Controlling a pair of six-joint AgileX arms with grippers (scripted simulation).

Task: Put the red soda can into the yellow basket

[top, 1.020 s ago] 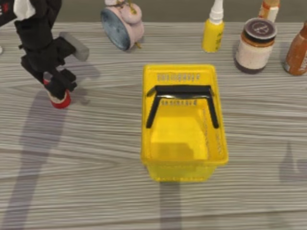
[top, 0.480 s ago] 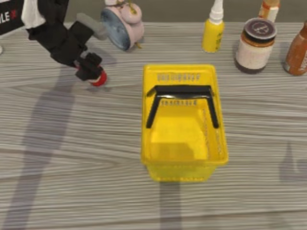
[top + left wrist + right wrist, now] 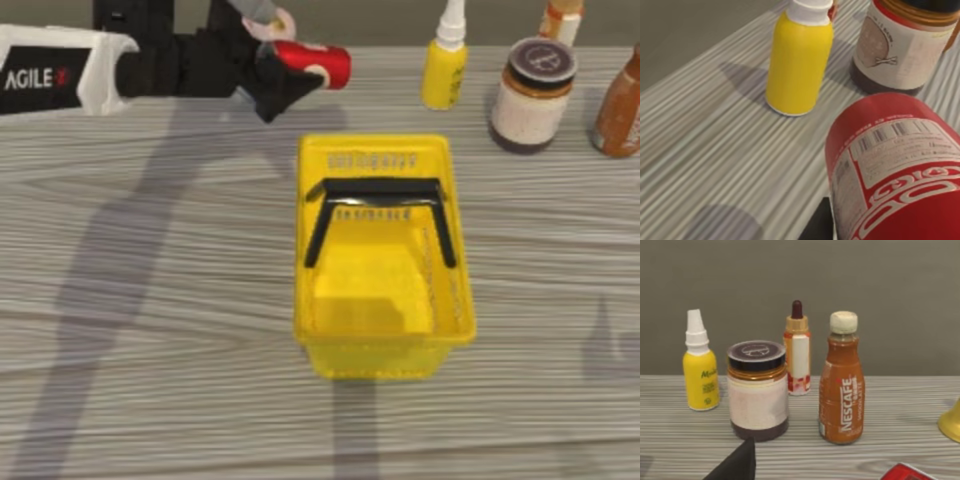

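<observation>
Left gripper (image 3: 290, 72) jaws clamped on small red cylindrical soda can (image 3: 318, 62), lying sideways, aloft near counter's far edge. Carry over large yellow perforated plastic basket (image 3: 385, 345), clear black handles (image 3: 380, 190), release low. Right jaws: empty.

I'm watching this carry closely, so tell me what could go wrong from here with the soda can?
The left gripper holds the red soda can sideways, short of the yellow basket, so a slip would probably drop it on the table. The basket's black handles cross its opening and might deflect the can on release.

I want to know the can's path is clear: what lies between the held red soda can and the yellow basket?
Only bare table, in the top view: the red soda can in the left gripper hangs beyond the yellow basket's far rim.
</observation>
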